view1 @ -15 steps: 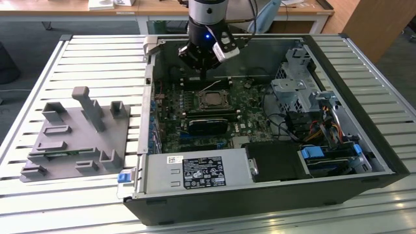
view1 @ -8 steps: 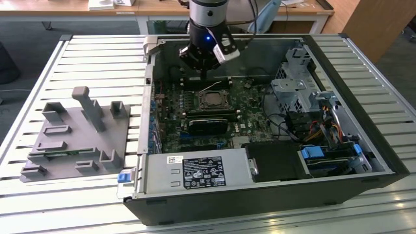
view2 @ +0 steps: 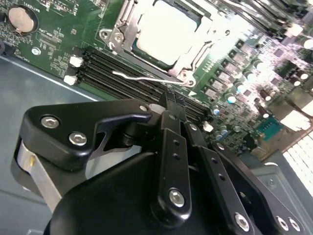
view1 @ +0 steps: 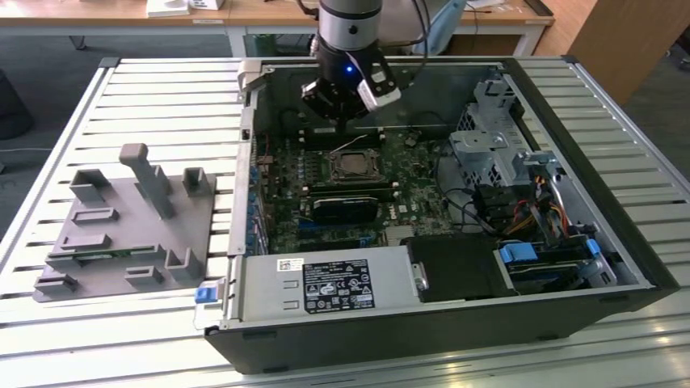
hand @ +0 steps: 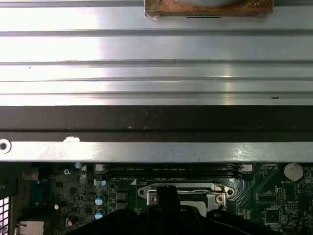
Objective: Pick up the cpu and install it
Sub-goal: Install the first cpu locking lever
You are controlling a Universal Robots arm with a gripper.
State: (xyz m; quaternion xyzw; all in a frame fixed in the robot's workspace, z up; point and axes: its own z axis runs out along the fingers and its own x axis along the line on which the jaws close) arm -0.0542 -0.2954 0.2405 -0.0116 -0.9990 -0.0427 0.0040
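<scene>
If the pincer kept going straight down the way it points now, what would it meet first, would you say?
Probably the socket lever wire beside the cpu, or the memory slots under it; depth is unclear.

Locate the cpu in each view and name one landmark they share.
Exterior view: cpu sits in the socket mid-motherboard, just below the hand.
Second wrist view: cpu inside the metal frame, beyond the hand.
First wrist view: not discernible; hand covers the socket.
Shared landmark: black memory slots beside the socket.
</scene>
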